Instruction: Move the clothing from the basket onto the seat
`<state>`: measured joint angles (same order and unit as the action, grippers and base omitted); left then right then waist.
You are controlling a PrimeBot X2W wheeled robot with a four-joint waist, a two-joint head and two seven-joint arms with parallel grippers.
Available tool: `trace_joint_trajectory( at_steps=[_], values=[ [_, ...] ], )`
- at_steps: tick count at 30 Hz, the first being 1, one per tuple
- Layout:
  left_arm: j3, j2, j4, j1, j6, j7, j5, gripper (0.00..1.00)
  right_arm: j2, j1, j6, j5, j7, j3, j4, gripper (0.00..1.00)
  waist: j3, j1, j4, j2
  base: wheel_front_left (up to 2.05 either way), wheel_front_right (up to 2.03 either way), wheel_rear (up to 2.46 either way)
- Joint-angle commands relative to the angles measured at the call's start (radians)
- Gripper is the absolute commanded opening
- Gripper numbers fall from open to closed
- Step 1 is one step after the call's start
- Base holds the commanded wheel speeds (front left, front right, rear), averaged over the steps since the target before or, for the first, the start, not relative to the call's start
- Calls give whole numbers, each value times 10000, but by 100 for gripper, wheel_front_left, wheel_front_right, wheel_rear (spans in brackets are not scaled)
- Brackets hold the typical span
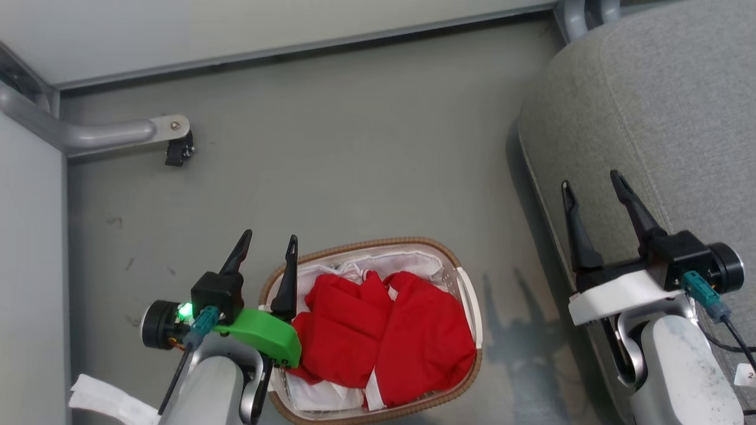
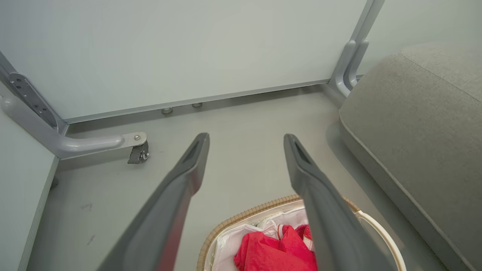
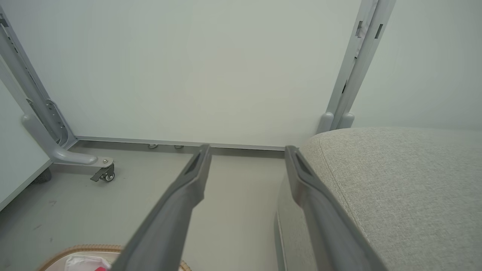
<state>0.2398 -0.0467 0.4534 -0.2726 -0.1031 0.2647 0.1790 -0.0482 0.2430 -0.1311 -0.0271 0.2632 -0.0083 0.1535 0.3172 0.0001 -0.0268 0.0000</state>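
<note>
head view: frame foot with castor point(image 1: 176, 147) on floor point(image 1: 354, 147), far left. left gripper point(image 1: 269, 236) jaws released, empty, at left rim of basket point(image 1: 378, 242). clothing point(image 1: 390, 330) lies in basket. right gripper point(image 1: 591, 179) jaws released, empty, over edge of seat point(image 1: 649, 88).

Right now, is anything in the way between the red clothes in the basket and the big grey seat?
Nothing visible is. The clothing lies uncovered in the basket, and just bare floor separates the basket from the seat. The open right gripper hovers over the seat's edge, holding nothing.
</note>
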Motion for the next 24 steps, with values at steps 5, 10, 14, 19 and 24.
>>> trace_joint_trajectory(
  at_steps=[5, 10, 14, 19, 24],
  values=[
    [700, -280, 1510, -1478, -196, -3, -729, 100, -38, 916, 6, -244, 25, 54, -192, 100, 2928, -1, -716, 0, 0, 0, 0],
    [1688, -551, 3150, -2742, -268, -2, -1292, 100, -37, 1536, 6, -449, 25, 192, -329, 100, 4050, -1, -1044, 0, 0, 0, 0],
    [2745, -639, 4536, -3643, -288, -5, -1597, 100, -32, 1892, 6, -570, 25, 410, -423, 100, 4712, -1, -1335, 0, 0, 0, 0],
    [4140, -642, 5886, -4568, -290, -58, -1413, 100, -32, 2085, 6, -745, 25, 595, -518, 100, 5229, -1, -1646, 0, 0, 0, 0],
    [5021, -671, 6703, -5314, -286, -147, -1092, 100, -31, 2205, 6, -888, 25, 754, -577, 100, 5580, -1, -1849, 0, 0, 0, 0]
  ],
)
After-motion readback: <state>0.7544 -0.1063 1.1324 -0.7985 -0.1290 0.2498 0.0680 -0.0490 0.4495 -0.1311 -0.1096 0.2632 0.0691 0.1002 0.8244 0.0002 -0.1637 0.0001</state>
